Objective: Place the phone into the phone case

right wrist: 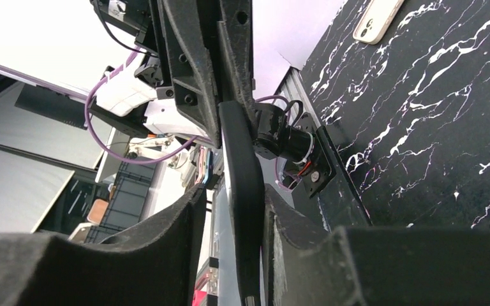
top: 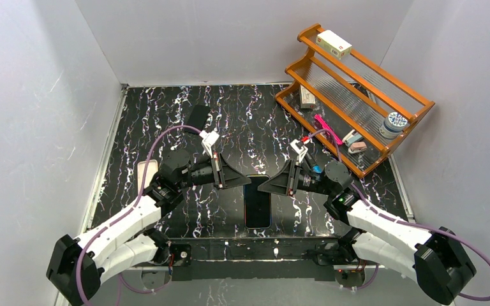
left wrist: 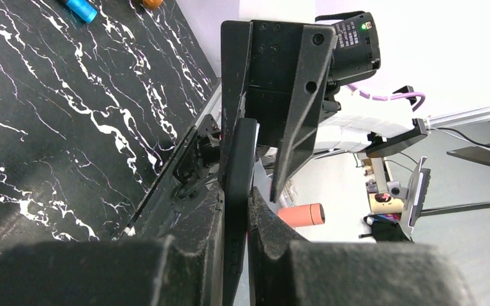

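A dark phone (top: 257, 201) with a glossy screen and a thick black rim is held up in the air above the front middle of the table, its far end between both grippers. I cannot tell the phone case apart from the phone. My left gripper (top: 240, 180) comes in from the left and is shut on the phone's edge (left wrist: 241, 146), both fingers pressing it. My right gripper (top: 263, 186) comes in from the right and straddles the same end (right wrist: 239, 146). One of its fingers (right wrist: 281, 223) touches the rim and the other stands off with a gap, so the right gripper (right wrist: 233, 197) is open.
A wooden rack (top: 415, 95) with small boxes and bottles stands at the back right. A cream phone-shaped piece (top: 147, 171) lies at the left, and a flat black piece (top: 198, 116) at the back. A small blue item (top: 317, 169) sits by the right arm.
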Controlling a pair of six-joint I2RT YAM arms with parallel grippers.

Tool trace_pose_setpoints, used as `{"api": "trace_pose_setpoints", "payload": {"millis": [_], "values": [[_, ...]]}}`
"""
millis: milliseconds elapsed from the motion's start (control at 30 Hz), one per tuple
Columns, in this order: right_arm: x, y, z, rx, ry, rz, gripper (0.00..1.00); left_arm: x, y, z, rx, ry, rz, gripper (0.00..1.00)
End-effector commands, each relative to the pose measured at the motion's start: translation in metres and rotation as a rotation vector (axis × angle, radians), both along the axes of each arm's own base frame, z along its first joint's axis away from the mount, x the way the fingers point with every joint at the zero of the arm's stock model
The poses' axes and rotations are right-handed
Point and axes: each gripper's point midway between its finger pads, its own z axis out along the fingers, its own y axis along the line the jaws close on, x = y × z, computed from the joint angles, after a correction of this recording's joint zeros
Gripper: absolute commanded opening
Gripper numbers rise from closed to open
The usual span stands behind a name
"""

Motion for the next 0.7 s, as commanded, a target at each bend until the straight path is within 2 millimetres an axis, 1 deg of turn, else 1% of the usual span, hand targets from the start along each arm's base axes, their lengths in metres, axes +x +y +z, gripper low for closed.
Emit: {"api": "trace_pose_setpoints", "payload": {"millis": [0, 100, 167, 200, 300, 367, 400, 433, 467, 500, 600, 633, 667], "values": [[0.001, -0.005, 0.054, 0.124, -0.180, -0.036, 0.37, 0.000, 0.006, -0.002, 0.076, -0.031, 0.019, 0.00], [0.003, -0.006, 0.053, 0.116, -0.183, -0.054, 0.16, 0.003, 0.011, -0.013, 0.155, -0.039, 0.041, 0.00], [0.002, -0.005, 0.054, 0.112, -0.185, -0.042, 0.04, 0.006, 0.013, -0.018, 0.184, -0.029, 0.057, 0.00], [0.002, -0.004, 0.053, 0.100, -0.188, -0.034, 0.01, 0.007, 0.014, -0.019, 0.195, -0.025, 0.064, 0.00], [0.008, -0.001, 0.044, 0.049, -0.183, -0.045, 0.01, 0.009, 0.014, -0.022, 0.213, -0.026, 0.063, 0.00], [0.010, 0.001, 0.044, 0.045, -0.177, -0.044, 0.01, 0.007, 0.014, -0.019, 0.208, -0.034, 0.058, 0.00], [0.011, 0.002, 0.044, 0.043, -0.168, -0.041, 0.10, 0.006, 0.015, -0.018, 0.204, -0.041, 0.053, 0.00], [0.011, 0.002, 0.045, 0.044, -0.158, -0.037, 0.22, 0.005, 0.015, -0.016, 0.200, -0.049, 0.051, 0.00], [0.011, 0.003, 0.045, 0.043, -0.142, -0.035, 0.30, 0.003, 0.016, -0.016, 0.198, -0.054, 0.050, 0.00], [0.011, 0.002, 0.047, 0.051, -0.139, -0.038, 0.35, 0.003, 0.017, -0.015, 0.197, -0.055, 0.054, 0.00], [0.009, 0.001, 0.043, 0.056, -0.123, -0.036, 0.40, 0.003, 0.020, -0.014, 0.190, -0.045, 0.081, 0.00], [0.008, 0.000, 0.038, 0.050, -0.117, -0.033, 0.41, 0.004, 0.020, -0.013, 0.177, -0.038, 0.093, 0.00], [0.007, 0.000, 0.033, 0.043, -0.111, -0.030, 0.42, 0.006, 0.019, -0.008, 0.139, -0.033, 0.110, 0.00]]}}
